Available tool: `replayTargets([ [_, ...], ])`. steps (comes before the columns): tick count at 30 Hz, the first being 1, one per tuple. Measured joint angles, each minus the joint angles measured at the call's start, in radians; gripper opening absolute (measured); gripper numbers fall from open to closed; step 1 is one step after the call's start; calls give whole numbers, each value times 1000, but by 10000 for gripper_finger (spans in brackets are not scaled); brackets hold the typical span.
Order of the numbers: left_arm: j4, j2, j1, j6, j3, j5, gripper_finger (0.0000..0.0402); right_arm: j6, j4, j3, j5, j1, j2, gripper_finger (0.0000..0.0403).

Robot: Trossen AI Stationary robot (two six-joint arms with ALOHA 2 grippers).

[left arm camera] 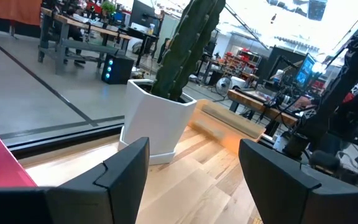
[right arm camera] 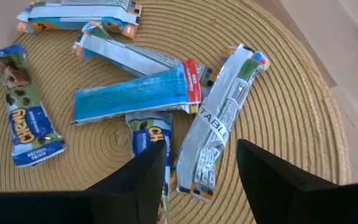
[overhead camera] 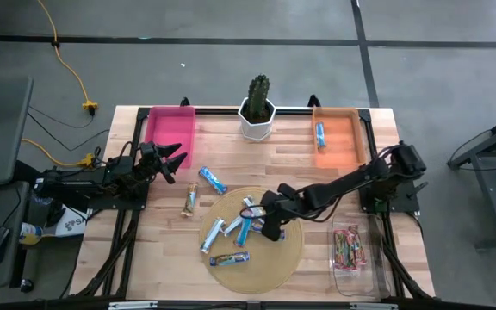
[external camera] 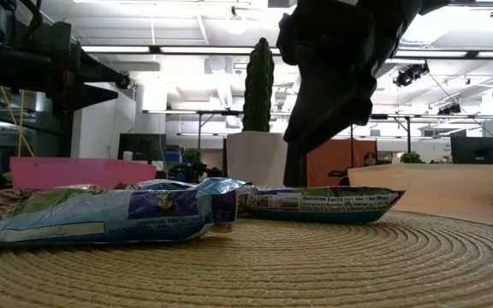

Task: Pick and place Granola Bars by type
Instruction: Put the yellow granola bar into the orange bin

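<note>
Right end effector (right arm camera: 197,180) hangs spread over the bar pile on the mat (right arm camera: 303,124); I'd straddle just that pale bar (right arm camera: 219,124) lengthwise, clear of its neighbours, before squeezing.

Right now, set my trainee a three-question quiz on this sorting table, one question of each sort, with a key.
1. True or false: the right claw hangs open over the bars on the round woven mat.
2. Which bin already holds a blue-wrapped granola bar? A) pink bin B) orange bin C) clear tray
3. Fill in: the potted ___ stands between the pink bin and the orange bin.

Key: 1 true; 2 B; 3 cactus. The clear tray holds multicoloured bars; the left claw waits open beside the pink bin.
</note>
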Motion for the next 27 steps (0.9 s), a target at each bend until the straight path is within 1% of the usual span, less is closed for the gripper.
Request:
replayTargets([
  [8,0,0,0,0,0,0,245,-36,54,0,30,0,46,199],
  [15,0,0,0,0,0,0,245,-36,79,0,84,0,78,207],
  [21,0,0,0,0,0,0,245,-54,96,0,69,0,112,207],
  [27,0,0,0,0,0,0,245,-54,97,0,78,0,125,207],
])
